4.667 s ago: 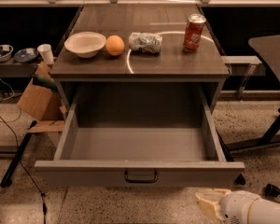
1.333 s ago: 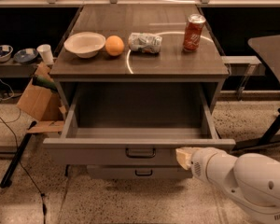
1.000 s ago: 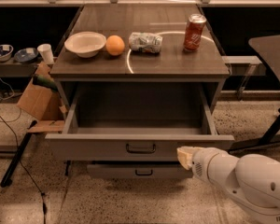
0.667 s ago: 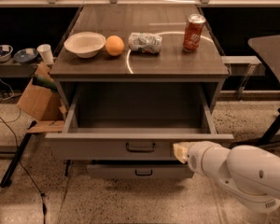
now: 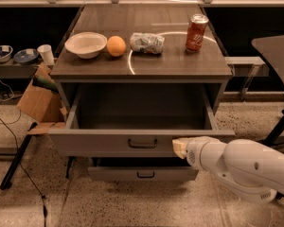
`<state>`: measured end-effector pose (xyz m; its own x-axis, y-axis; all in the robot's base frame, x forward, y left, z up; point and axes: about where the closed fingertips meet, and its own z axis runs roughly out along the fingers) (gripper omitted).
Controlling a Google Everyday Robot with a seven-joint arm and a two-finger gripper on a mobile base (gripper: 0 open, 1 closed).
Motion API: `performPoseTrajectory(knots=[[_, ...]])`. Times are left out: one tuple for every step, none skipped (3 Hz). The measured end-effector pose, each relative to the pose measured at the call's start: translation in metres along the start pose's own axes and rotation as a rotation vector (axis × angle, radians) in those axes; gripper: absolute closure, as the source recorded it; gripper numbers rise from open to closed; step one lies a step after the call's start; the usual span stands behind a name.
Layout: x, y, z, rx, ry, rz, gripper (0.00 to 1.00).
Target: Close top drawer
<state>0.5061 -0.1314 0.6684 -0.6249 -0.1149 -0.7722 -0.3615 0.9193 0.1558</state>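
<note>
Gripper point(image 5: 180, 148), open/shut can't tell, sits against wide grey top drawer point(image 5: 99, 143) front, right of its dark pull handle point(image 5: 142, 144); push dir. straight ahead.

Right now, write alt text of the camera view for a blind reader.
The grey top drawer stands open, the robot's gripper at its front, right of the dark handle. On the cabinet top sit a white bowl, an orange, a crumpled bag and a red can.

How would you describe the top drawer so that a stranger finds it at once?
Find the grey cabinet carrying a bowl and can. The top drawer stands open just beneath, the hand at its front's right end. It is wider and taller than the drawer below.
</note>
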Motion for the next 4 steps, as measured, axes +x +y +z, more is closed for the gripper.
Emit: performPoseTrajectory(knots=[[-0.005, 0.0, 0.005, 0.002, -0.003, -0.008, 1.0], [-0.03, 0.001, 0.029, -0.002, -0.017, -0.04, 1.0], [-0.032, 0.002, 0.03, -0.002, -0.018, -0.044, 1.0], [-0.052, 0.002, 0.051, -0.005, -0.028, -0.069, 1.0]])
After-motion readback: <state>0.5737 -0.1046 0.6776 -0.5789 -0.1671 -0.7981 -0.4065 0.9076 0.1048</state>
